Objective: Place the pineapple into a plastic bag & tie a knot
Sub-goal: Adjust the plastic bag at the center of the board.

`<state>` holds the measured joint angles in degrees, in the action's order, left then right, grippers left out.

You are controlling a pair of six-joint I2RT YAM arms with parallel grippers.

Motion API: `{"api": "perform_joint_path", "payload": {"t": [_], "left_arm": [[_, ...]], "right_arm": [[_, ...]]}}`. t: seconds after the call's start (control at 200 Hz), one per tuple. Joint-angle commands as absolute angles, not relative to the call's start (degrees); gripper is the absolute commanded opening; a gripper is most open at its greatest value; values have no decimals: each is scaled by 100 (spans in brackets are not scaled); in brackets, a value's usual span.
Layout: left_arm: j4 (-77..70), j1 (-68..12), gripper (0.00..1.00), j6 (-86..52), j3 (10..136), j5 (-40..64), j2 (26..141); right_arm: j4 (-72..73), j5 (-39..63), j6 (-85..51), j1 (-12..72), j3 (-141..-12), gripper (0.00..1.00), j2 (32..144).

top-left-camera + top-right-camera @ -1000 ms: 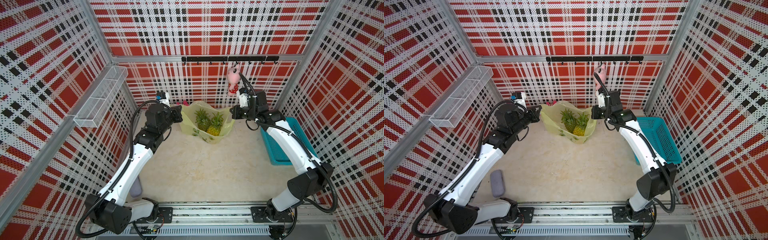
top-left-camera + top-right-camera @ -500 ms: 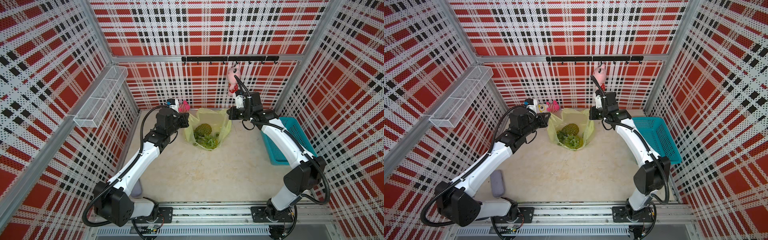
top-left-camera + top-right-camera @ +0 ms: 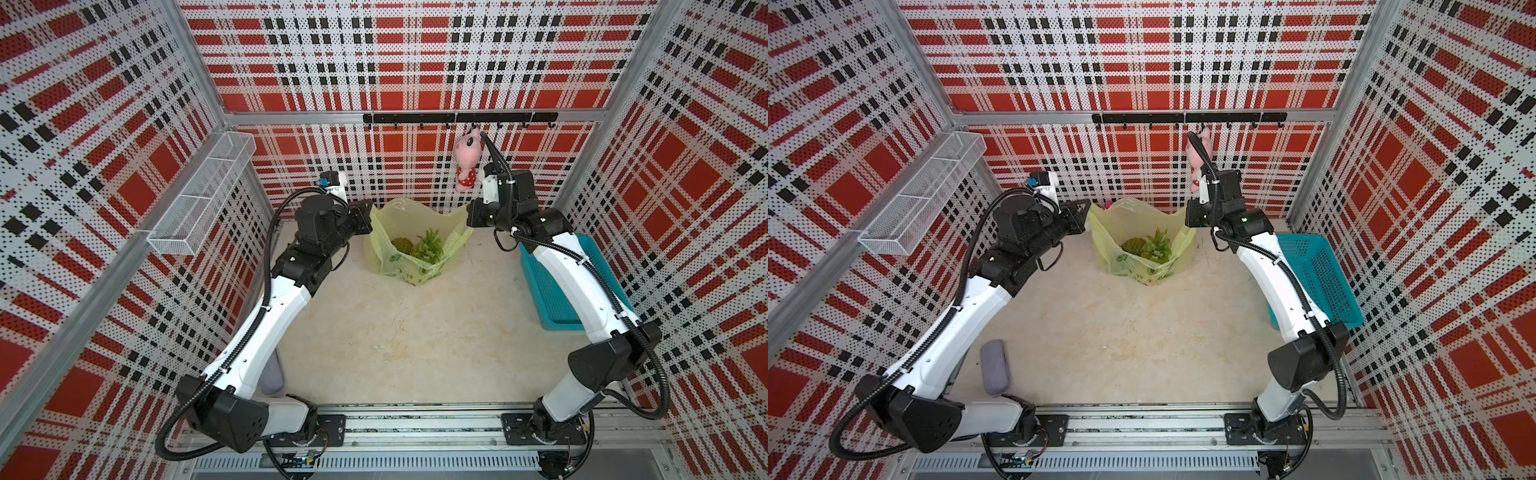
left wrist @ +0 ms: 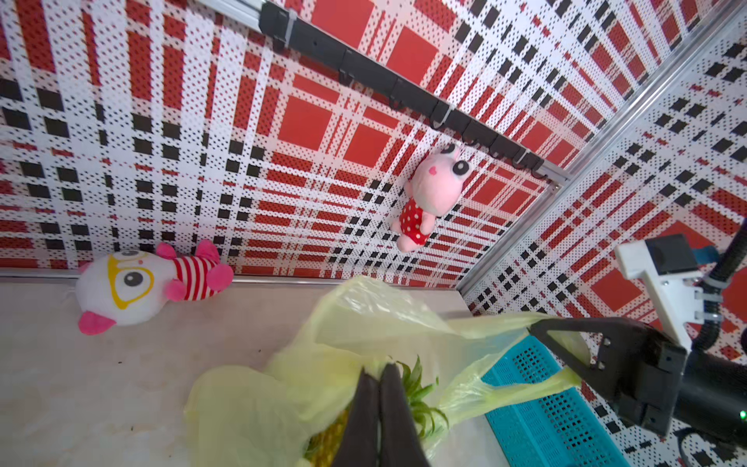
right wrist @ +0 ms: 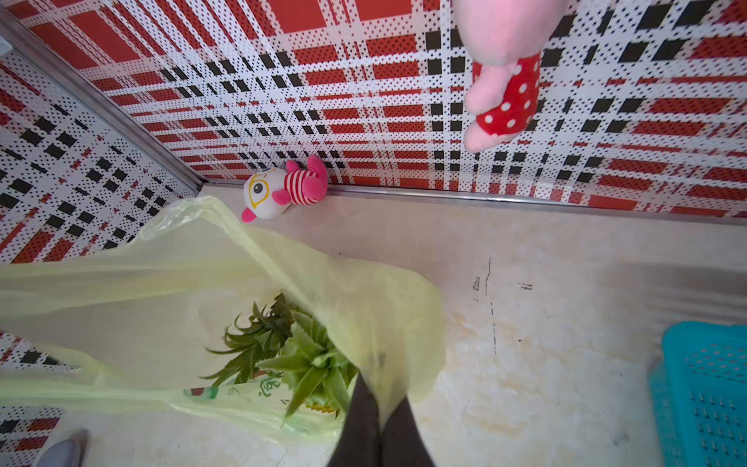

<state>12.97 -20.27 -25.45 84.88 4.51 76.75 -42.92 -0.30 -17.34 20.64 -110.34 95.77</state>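
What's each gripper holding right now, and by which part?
Both hold the plastic bag: left gripper pinches the top edge on its side, right gripper the handle strap on the opposite side. The pineapple sits inside, not gripped.

1. Left arm (image 3: 274, 316) and right arm (image 3: 569, 270): rounded, glossy white link shells between matte black joint housings (image 3: 602, 361).
2. A black corrugated conduit (image 3: 658, 374) loops along the outside of each arm, held by pale ties.
3. Wrist camera brackets are white; the left one (image 3: 332, 183) carries a small blue part.
4. Left gripper (image 4: 378, 370): two dark, smooth, tapered fingers (image 4: 361, 416).
5. Right gripper (image 4: 534, 329): black open triangular finger frame with small silver screws (image 4: 605, 341) at its root. A green light (image 4: 743, 414) shows on the housing behind.
6. Black bolted base plates (image 3: 328, 428) sit on a silver rail (image 3: 415, 432) at the worktop's near edge.
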Motion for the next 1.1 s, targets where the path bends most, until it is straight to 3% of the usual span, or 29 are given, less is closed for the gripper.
{"api": "perform_joint_path", "payload": {"t": [0.0,0.15,0.436,0.787,1.092], "left_arm": [[815,-1960,0,-2460,9141,281,7580],[756,-1932,0,-2511,9221,339,7682],[765,-1920,0,-2600,8029,506,7417],[992,-1885,0,-2459,8039,678,7298],[545,-1925,0,-2549,6258,909,6987]], "right_arm": [[-4414,-474,-1590,2062,-11407,0,9644],[-4371,-295,-1596,2040,-11209,0,9675],[-3895,350,-1530,2043,-10288,0,9233],[-3956,532,-1572,2102,-10747,0,8933],[-3677,711,-1759,2161,-9574,0,8971]]}}
